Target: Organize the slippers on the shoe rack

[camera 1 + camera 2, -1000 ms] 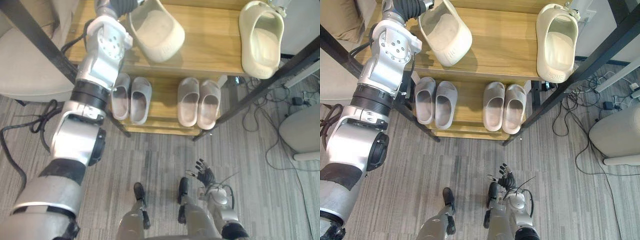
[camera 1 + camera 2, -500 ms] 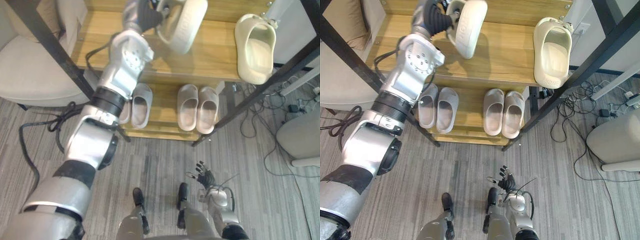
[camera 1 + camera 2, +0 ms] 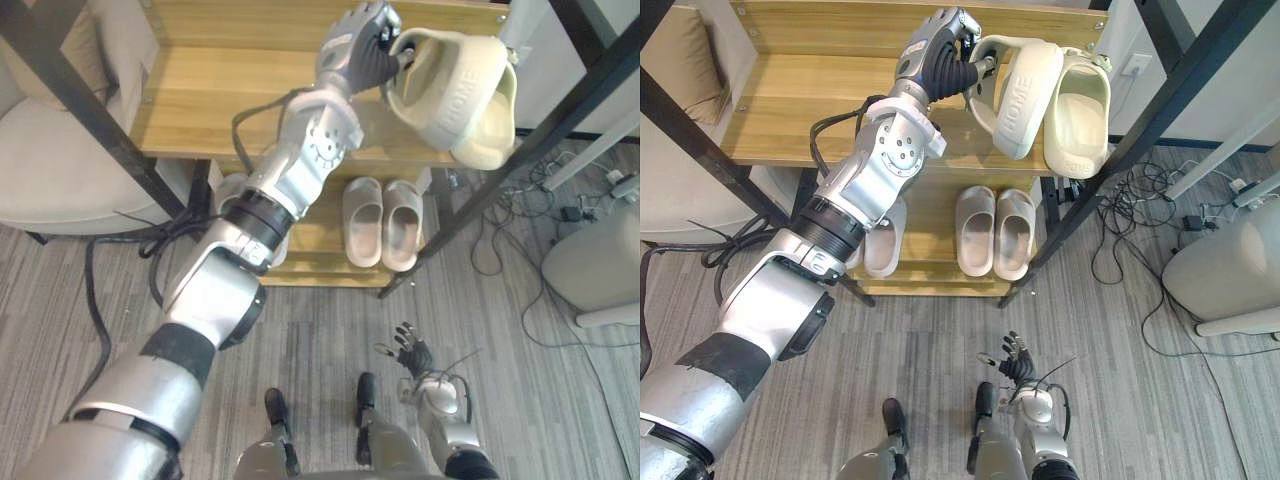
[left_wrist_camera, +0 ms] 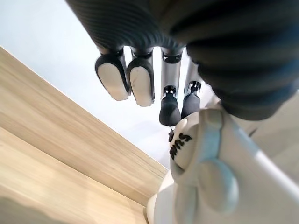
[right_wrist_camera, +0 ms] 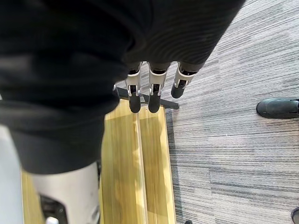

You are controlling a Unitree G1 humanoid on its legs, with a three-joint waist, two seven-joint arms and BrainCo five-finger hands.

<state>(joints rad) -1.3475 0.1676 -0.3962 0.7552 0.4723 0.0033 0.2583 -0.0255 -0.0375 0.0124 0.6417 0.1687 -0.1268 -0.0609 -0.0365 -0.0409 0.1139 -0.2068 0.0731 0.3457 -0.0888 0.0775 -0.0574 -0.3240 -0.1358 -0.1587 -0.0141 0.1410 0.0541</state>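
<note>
Over rack shelf (image 3: 220, 100): slipper (image 3: 445, 105) in left hand (image 3: 362, 47)

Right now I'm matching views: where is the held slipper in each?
Left eye view: slipper upper right, in left hand.
Right eye view: slipper top centre, beside its mate.
Left wrist view: slipper past the fingers.
Right wrist view: floor and a wooden board.
Shared landmark: wooden shelf.

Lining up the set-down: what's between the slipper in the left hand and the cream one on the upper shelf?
Nothing: in the right eye view the held slipper, in the left hand, overlaps the shelf slipper; contact unclear.
</note>
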